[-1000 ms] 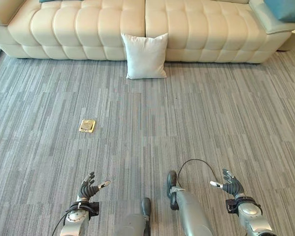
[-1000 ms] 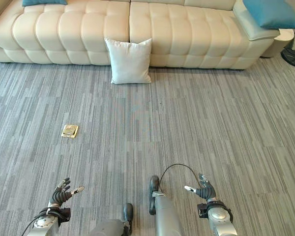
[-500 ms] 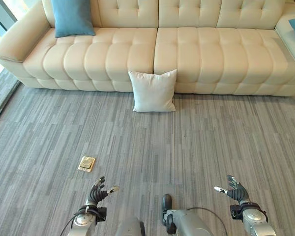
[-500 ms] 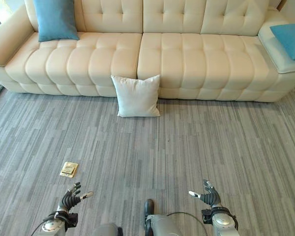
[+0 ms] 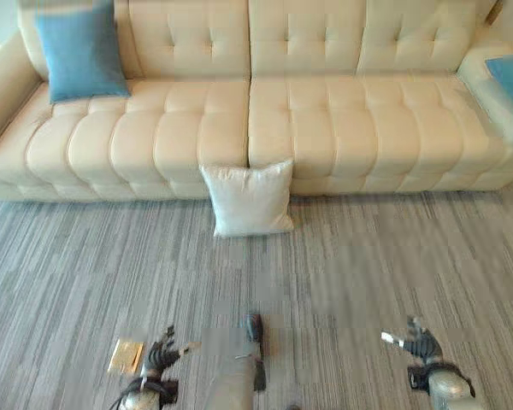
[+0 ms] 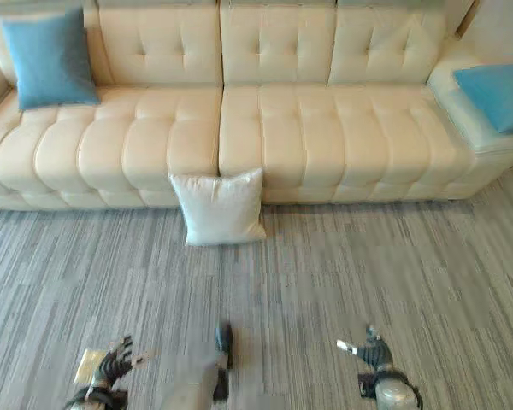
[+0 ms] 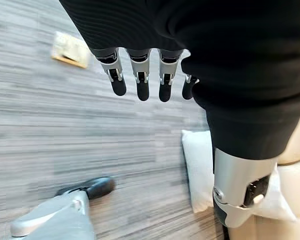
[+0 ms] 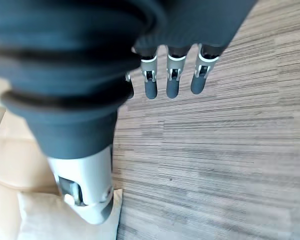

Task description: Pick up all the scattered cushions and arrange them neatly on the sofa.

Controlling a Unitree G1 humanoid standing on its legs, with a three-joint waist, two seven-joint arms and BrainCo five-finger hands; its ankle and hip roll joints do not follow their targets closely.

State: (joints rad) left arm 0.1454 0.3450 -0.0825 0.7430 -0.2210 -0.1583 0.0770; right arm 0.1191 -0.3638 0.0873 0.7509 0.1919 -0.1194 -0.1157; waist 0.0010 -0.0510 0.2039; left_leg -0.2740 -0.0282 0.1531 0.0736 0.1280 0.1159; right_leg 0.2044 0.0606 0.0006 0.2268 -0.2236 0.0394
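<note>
A white cushion stands on the carpet, leaning against the front of the cream sofa at its middle seam. One blue cushion rests upright at the sofa's left end, and another blue cushion lies on the right end section. My left hand is low at the lower left, open, holding nothing. At the lower right my right hand is open too and holds nothing. Both are well short of the white cushion.
A small brass floor plate lies in the grey striped carpet right beside my left hand. Carpet stretches between me and the sofa.
The camera has tilted up and come nearer: the sofa and white cushion sit lower and larger in view. Both hands stay open at the bottom edge.
</note>
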